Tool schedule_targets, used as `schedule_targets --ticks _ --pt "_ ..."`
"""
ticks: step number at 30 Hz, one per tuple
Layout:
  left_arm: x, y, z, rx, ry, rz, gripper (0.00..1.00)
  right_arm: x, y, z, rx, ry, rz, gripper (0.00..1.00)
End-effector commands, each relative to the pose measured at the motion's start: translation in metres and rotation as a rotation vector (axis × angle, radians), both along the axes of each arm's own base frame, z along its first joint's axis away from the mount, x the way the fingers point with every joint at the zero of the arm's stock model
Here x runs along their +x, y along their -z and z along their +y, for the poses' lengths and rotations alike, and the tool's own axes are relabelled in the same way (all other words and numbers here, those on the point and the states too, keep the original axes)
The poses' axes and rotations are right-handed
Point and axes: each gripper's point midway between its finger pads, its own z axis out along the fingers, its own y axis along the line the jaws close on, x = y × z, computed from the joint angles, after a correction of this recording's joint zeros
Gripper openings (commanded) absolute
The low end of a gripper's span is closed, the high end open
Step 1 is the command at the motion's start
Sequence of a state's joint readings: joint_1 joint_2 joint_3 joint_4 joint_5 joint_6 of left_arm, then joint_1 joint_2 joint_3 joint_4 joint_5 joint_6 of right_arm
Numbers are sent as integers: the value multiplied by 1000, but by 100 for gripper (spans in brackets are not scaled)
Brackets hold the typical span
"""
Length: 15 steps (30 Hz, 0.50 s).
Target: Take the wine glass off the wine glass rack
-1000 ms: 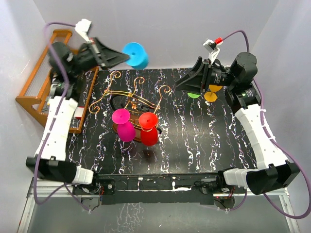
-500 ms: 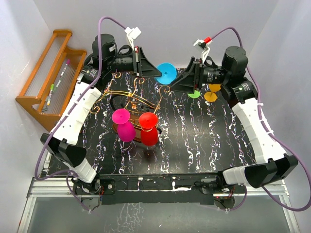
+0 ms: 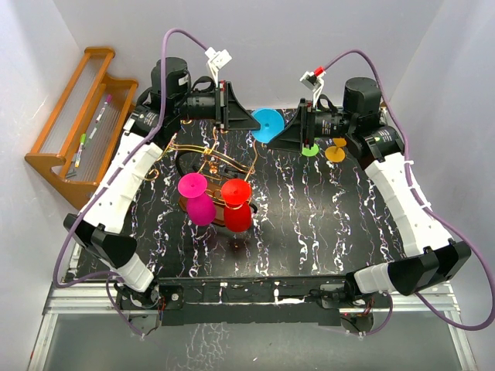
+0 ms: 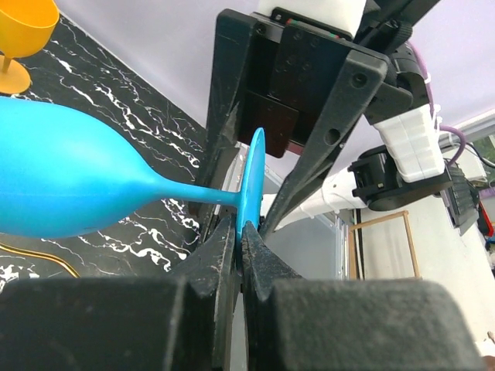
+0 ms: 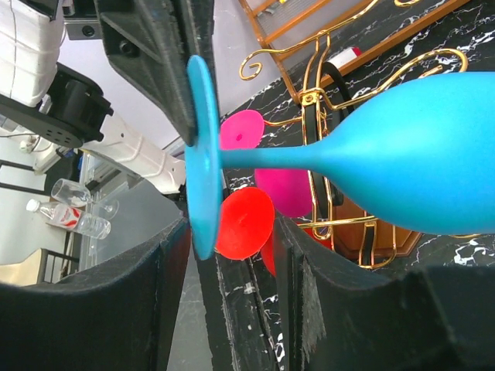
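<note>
At the upper middle of the overhead view, the blue wine glass (image 3: 269, 124) hangs in the air between the two arms, lying on its side, clear of the wine glass rack (image 3: 203, 151) and above the back edge of the desk (image 3: 325, 224). The left hand (image 4: 241, 232) is closed narrowly on the rim of the glass's round foot. In the left wrist view its two fingertips pinch the lower edge of that thin disc, with the stem and bowl running off toward the left of the frame.

The right hand (image 5: 230, 232) faces it from the other side with its fingers partly open. In the right wrist view only the near edge of the foot sits in the gap between them, with space on both sides. I cannot tell whether either finger touches the glass.

The rack stands at centre left of the overhead view, just below the left hand. A pink glass (image 3: 199, 207) and a red glass (image 3: 238, 216) hang on it side by side. An orange glass (image 3: 336, 153) stands on the desk in the upper right, partly hidden behind the right arm. A wooden shelf (image 3: 62, 131) with pens sits off the desk at the upper left.
</note>
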State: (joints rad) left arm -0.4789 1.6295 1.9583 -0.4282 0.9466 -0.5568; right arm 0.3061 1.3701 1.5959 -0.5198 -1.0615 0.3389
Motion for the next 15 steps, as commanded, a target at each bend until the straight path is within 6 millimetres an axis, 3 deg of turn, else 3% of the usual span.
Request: schedule_targets --ticks 1,12,15 --pt "-37 -36 10 -64 73 -116 0 -1 -24 0 23 3 -103 49" --pt "-50 -13 6 -17 130 -98 0 -6 -46 5 81 -38 -144 45" --pt "-53 -7 6 -4 133 -99 0 -4 -46 6 83 -37 -139 38"
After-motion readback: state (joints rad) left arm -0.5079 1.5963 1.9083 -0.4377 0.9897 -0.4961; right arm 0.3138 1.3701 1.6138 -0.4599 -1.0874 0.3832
